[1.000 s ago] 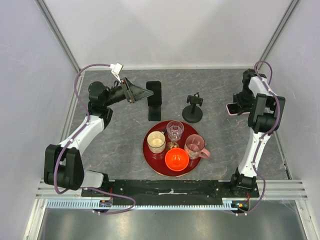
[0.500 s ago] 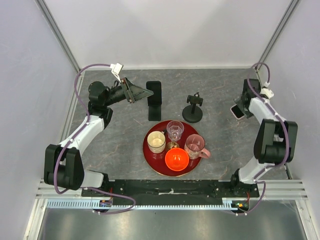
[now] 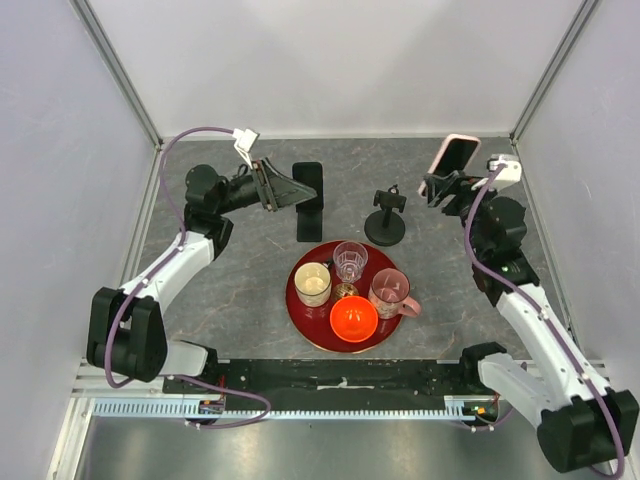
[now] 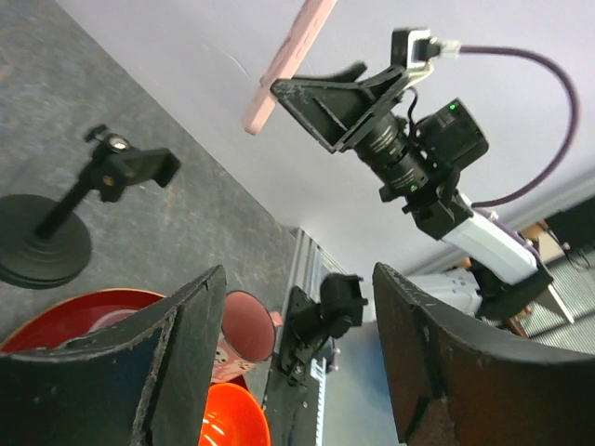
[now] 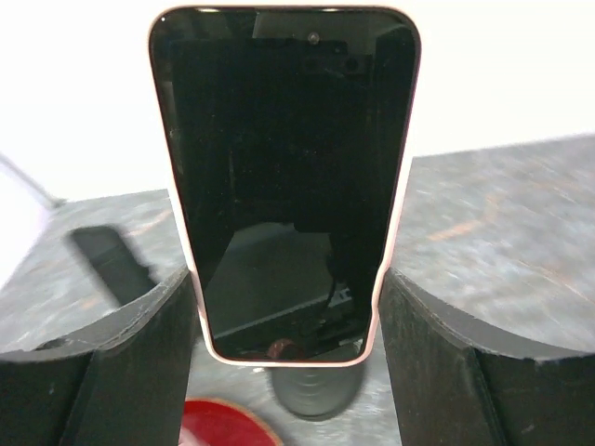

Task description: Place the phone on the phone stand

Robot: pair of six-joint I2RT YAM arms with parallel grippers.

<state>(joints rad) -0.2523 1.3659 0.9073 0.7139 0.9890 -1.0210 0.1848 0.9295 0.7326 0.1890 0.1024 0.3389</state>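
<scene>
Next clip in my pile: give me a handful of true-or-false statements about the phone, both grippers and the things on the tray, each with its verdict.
1. The right gripper holds the phone between its fingers, off the table. True.
2. The phone rests on the phone stand. False: the stand's clamp head is bare, and the phone is up in the right gripper behind and to the right of the stand.
3. The left gripper is open and holds nothing. True.
4. The orange bowl sits on the table outside the red tray. False: it sits on the tray, at its near edge.
5. The phone's screen is lit. False: the right wrist view shows it dark.
</scene>
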